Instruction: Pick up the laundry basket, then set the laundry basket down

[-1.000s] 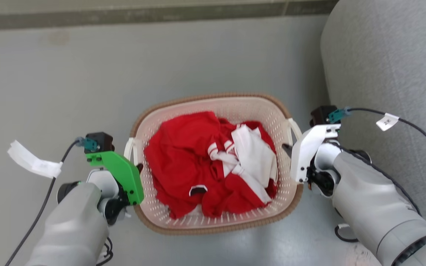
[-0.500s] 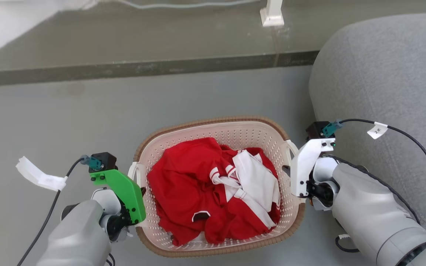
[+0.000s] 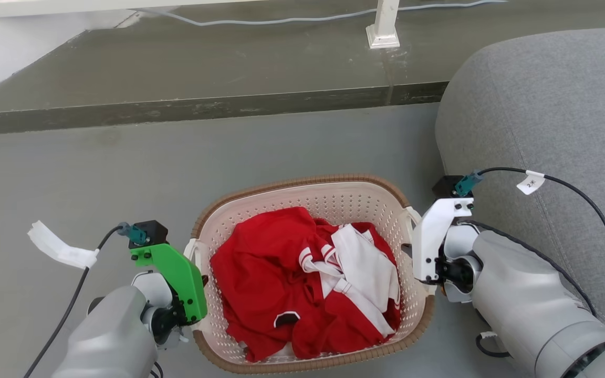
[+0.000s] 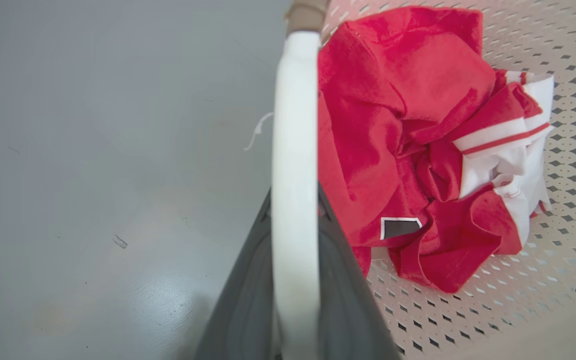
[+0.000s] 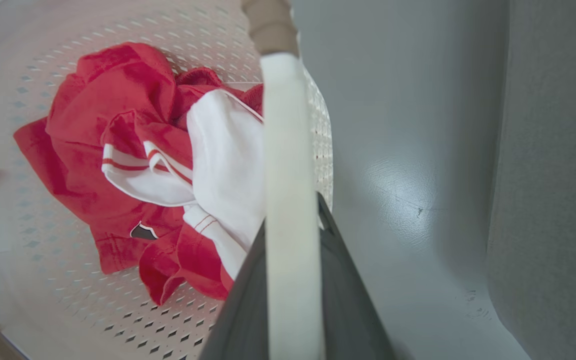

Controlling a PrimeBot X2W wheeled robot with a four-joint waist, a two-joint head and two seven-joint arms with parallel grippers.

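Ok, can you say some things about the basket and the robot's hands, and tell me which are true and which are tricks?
1. The laundry basket holds red and white clothes. True.
2. The left gripper grips a red shirt. False: it is shut on the basket's white left handle.
3. The right gripper is shut on the white right handle. True.
4. The basket's rim is blue. False: it is brown.
5. The grey sofa is on the robot's left. False: it is on the robot's right, beside the basket.
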